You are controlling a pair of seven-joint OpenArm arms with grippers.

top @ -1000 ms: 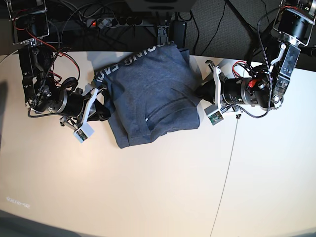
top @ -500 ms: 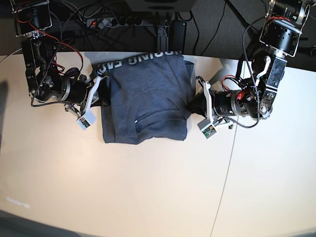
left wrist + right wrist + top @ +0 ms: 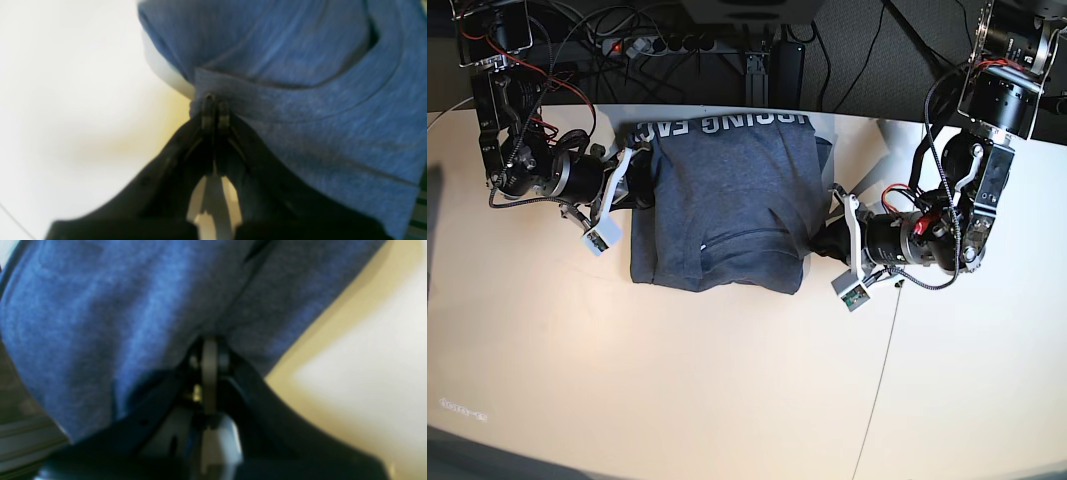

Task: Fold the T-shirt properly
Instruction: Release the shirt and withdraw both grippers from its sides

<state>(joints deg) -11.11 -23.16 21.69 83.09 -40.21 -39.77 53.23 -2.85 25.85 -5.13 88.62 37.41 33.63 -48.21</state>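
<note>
The blue-grey T-shirt [image 3: 722,200] lies folded on the table, with white lettering along its far edge. My left gripper [image 3: 819,238], on the base view's right, is shut on the shirt's right edge; the left wrist view shows its jaws [image 3: 215,110] pinching a hem fold of the shirt [image 3: 300,66]. My right gripper [image 3: 635,190], on the base view's left, is shut on the shirt's left edge; the right wrist view shows its jaws [image 3: 209,355] closed on the cloth [image 3: 116,306].
The pale table [image 3: 727,380] stretches towards the near edge. A power strip and cables [image 3: 657,42] lie behind the table's far edge. A thin seam [image 3: 882,370] runs down the table at the right.
Both grippers have turned the shirt and squared it. The left gripper moved nearer and the right gripper moved farther, so the lettered edge now lies level along the back.
</note>
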